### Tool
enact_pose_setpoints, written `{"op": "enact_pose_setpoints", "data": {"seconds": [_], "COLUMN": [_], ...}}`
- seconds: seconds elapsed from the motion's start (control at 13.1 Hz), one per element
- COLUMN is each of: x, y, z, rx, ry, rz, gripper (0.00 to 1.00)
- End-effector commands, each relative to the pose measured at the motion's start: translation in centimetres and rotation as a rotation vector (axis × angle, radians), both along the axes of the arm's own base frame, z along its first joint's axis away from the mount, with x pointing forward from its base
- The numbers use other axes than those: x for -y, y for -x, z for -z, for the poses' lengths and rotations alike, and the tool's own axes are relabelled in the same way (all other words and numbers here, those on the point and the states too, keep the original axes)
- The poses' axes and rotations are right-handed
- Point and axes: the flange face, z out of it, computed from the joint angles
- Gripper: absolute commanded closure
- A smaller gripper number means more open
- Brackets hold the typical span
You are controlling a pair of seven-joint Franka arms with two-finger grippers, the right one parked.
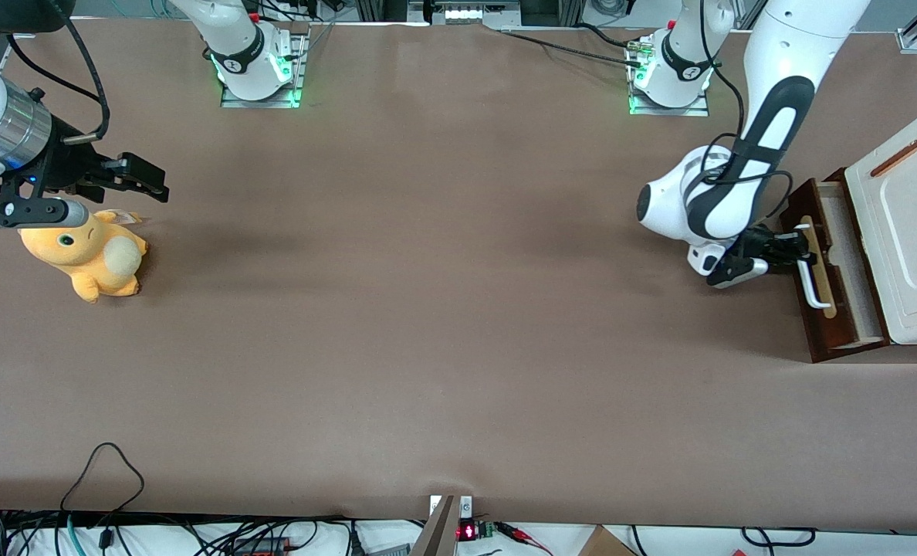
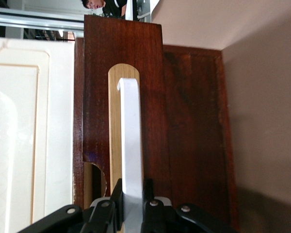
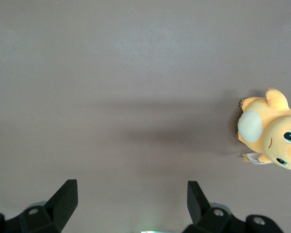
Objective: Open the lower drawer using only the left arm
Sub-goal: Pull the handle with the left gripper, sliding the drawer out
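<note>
The left arm point(image 1: 767, 139) has its claw point(image 2: 132, 201) clamped on the white handle point(image 2: 131, 141) (grip for pulling), the lower drawer point(image 1: 837, 266) standing partly out.

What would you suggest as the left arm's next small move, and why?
Probably keep pulling straight out from the cabinet: the hand is shut on the white handle, and the lower drawer is only partly open.

You see the gripper point(image 2: 133, 204) clamped on the lower drawer's point(image 2: 184, 121) smooth white handle point(image 2: 132, 141); its front looks like glossy dark wood.
</note>
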Motion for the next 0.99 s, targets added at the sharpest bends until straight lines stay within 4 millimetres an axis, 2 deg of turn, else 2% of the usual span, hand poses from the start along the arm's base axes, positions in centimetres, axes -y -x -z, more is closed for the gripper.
{"op": "enact_pose_setpoints", "data": {"seconds": [0.0,0.23,0.46,0.53,0.76,0.84,0.92], "x": [4.0,5.4,6.0,6.9,7.9,7.9,7.9], "y": [-1.1,-1.2,-1.3,-1.1,-0.7,-0.6,-0.6], "z": [-1.1,-1.3,-1.3,-1.4,-1.4,-1.4,-1.4], "rx": [-0.047,-0.061,-0.065,-0.067,-0.071,-0.074,-0.075], "ry": [0.047,0.073,0.081,0.091,0.113,0.112,0.112], "rz": [0.069,0.083,0.092,0.104,0.094,0.094,0.090], "gripper": [1.00,1.00,1.00,1.00,1.00,0.95,0.76]}}
